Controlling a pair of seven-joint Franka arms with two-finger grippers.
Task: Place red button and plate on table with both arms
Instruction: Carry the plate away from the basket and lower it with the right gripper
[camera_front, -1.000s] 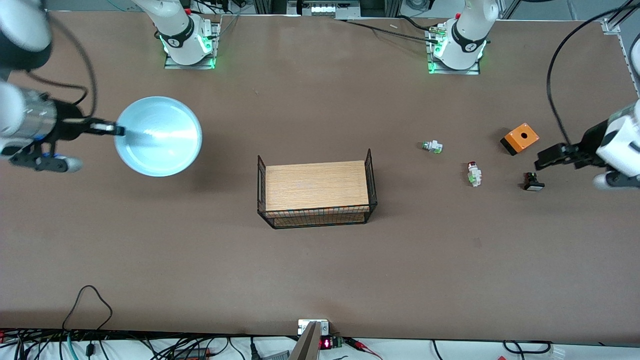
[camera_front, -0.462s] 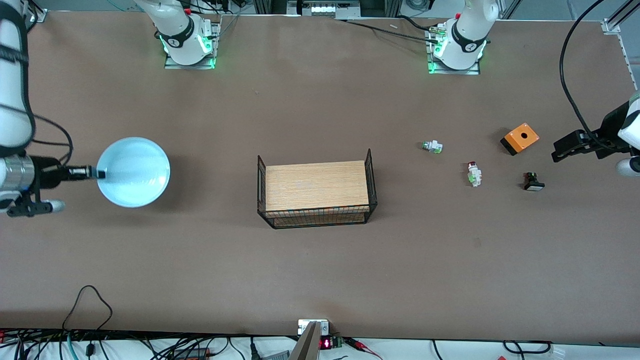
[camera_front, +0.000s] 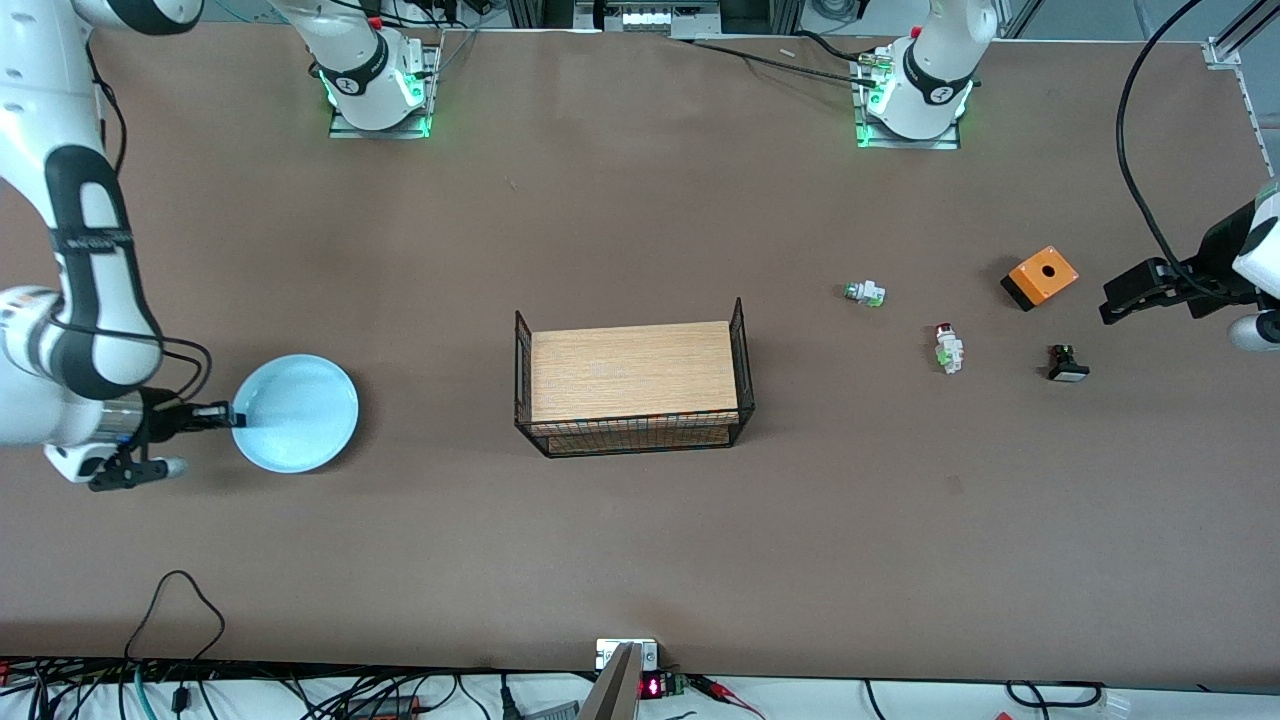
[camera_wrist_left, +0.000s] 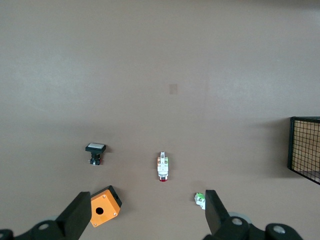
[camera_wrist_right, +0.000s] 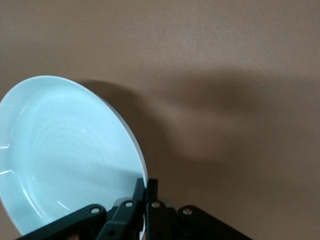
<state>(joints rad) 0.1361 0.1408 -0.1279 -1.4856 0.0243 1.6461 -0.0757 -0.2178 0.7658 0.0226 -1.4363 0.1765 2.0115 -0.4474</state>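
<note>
The light-blue plate (camera_front: 295, 412) is at the right arm's end of the table, low over the brown surface, with a thin shadow under it. My right gripper (camera_front: 232, 416) is shut on its rim; the right wrist view shows both fingers (camera_wrist_right: 146, 189) pinching the edge of the tilted plate (camera_wrist_right: 65, 150). The red button (camera_front: 947, 348) lies on the table toward the left arm's end, and it also shows in the left wrist view (camera_wrist_left: 163, 167). My left gripper (camera_front: 1118, 300) hangs open and empty above the table beside the orange box, its fingers wide apart (camera_wrist_left: 147, 207).
A wood-topped black wire rack (camera_front: 632, 372) stands mid-table. Near the red button lie a white-green part (camera_front: 864, 293), a black part with a white cap (camera_front: 1067, 364) and an orange box (camera_front: 1040, 277). Cables run along the table's front edge.
My right gripper has swung the plate toward the front camera and lowered it close to the table. My left gripper drew back from the black part toward the table's end, then stayed still.
</note>
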